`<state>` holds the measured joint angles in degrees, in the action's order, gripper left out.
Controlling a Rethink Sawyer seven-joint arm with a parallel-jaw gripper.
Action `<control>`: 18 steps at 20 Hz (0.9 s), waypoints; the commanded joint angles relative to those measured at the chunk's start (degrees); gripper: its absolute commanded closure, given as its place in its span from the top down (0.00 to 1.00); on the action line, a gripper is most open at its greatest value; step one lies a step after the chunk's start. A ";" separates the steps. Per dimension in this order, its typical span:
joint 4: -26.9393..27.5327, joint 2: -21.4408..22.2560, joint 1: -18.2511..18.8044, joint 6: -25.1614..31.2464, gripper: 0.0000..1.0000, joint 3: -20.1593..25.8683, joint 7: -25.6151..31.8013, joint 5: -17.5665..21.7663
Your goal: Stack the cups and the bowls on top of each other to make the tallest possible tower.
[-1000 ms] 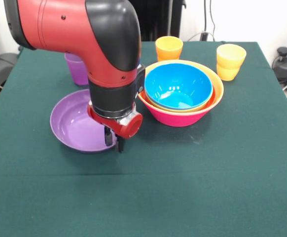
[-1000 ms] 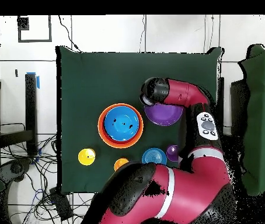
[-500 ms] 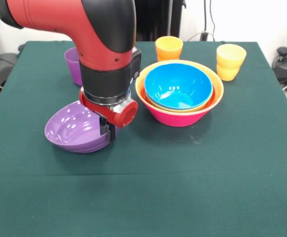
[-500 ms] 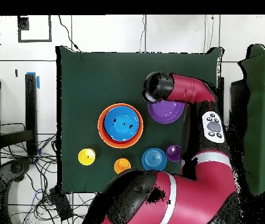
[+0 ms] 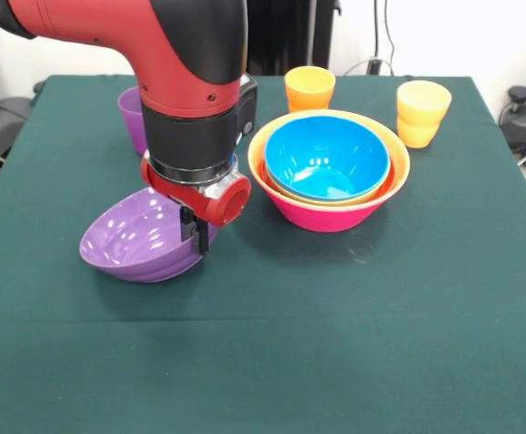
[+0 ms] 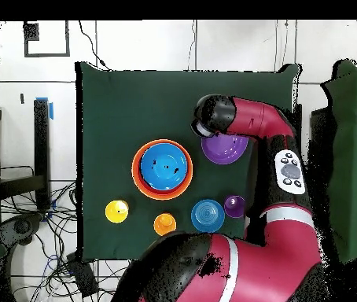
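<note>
My gripper point(image 5: 195, 237) is shut on the right rim of the purple bowl point(image 5: 132, 240) and holds it tilted, its right side raised off the cloth. In the overhead view the arm's wrist covers the gripper and the purple bowl point(image 6: 227, 148) shows beside it. The tower stands just right of it: a blue bowl point(image 5: 326, 158) nested in a large orange bowl point(image 5: 399, 165), inside the large pink bowl point(image 5: 326, 215). It also shows in the overhead view point(image 6: 164, 165). An orange cup point(image 5: 309, 88), a yellow cup point(image 5: 422, 113) and a purple cup point(image 5: 135, 122) stand at the far side.
A small blue bowl point(image 6: 207, 214) sits near the robot's base between the orange cup point(image 6: 164, 224) and the purple cup point(image 6: 234, 206); the arm hides it in the front view. The yellow cup point(image 6: 117, 211) stands near the green table's point(image 5: 353, 344) corner.
The gripper has lifted the purple bowl by its rim from flat on the cloth; the bowl now hangs tilted and has shifted slightly left in the front view.
</note>
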<state>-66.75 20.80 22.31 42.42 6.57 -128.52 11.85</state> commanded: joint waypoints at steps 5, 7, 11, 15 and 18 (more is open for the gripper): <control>-0.08 0.60 0.52 5.22 0.00 4.65 11.25 2.85; -0.75 1.52 0.64 5.91 0.00 4.81 11.40 2.48; -1.62 3.79 1.25 7.79 0.00 5.53 12.60 1.75; -1.65 5.91 1.81 9.68 0.00 6.14 13.60 1.58; -1.44 7.57 1.79 12.50 0.00 6.13 13.79 1.38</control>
<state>-66.77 25.09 23.50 46.67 7.71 -128.52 11.85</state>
